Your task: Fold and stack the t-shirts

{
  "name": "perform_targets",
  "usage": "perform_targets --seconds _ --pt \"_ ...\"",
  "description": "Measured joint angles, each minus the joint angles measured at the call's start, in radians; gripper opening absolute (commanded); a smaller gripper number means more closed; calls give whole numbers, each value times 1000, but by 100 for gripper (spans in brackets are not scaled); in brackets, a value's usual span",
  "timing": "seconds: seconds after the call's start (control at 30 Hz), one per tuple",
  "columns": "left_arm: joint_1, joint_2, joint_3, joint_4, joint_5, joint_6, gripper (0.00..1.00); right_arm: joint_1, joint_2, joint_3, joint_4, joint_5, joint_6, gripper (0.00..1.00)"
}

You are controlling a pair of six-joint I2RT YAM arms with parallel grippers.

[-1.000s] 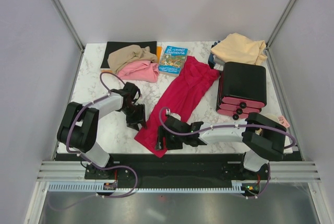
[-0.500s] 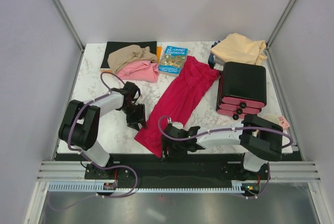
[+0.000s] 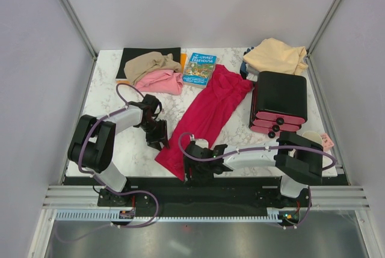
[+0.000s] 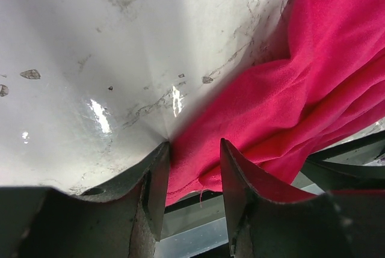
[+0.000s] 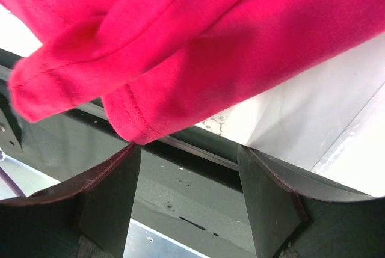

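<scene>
The crimson red t-shirt (image 3: 210, 110) lies stretched out diagonally in the middle of the marble table, its lower end at the near edge. My left gripper (image 3: 157, 135) is at that end's left side. In the left wrist view this gripper (image 4: 192, 144) is open, its fingers straddling the red hem (image 4: 198, 174) without pinching it. My right gripper (image 3: 191, 171) is at the shirt's near corner. In the right wrist view it (image 5: 189, 148) stands wide open, and the red corner (image 5: 129, 122) touches its left fingertip. The pink t-shirt (image 3: 161, 81) and the tan-brown one (image 3: 147, 62) lie bunched at the back left. The peach-cream one (image 3: 277, 55) is at the back right.
A black mat (image 3: 135, 53) lies under the tan shirt. A blue book (image 3: 200, 68) sits at the back centre. A black and red drawer box (image 3: 281, 98) stands on the right. The table's near edge and a dark rail (image 5: 198, 150) run just under the right gripper.
My right gripper has slid toward the table's near edge, down to the red shirt's corner. The left gripper has stayed in place and its jaws have narrowed slightly.
</scene>
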Motion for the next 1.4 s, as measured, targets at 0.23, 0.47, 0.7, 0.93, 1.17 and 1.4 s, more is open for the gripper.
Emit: perform_targets --seconds 0.23,0.47,0.7,0.93,1.17,1.4 --pt "0 4 0 0 9 0 46 -1 -82 13 -26 26 -3 73" --pt "0 6 0 1 16 0 46 -1 -112 1 -13 52 7 72" --pt "0 6 0 2 20 0 46 -11 -109 -61 57 90 39 71" --pt "0 7 0 2 22 0 45 -32 -145 -107 94 132 71 71" --pt "0 8 0 2 23 0 45 -45 -128 -108 112 134 84 71" --pt "0 8 -1 3 23 0 45 -47 -47 -48 177 98 83 70"
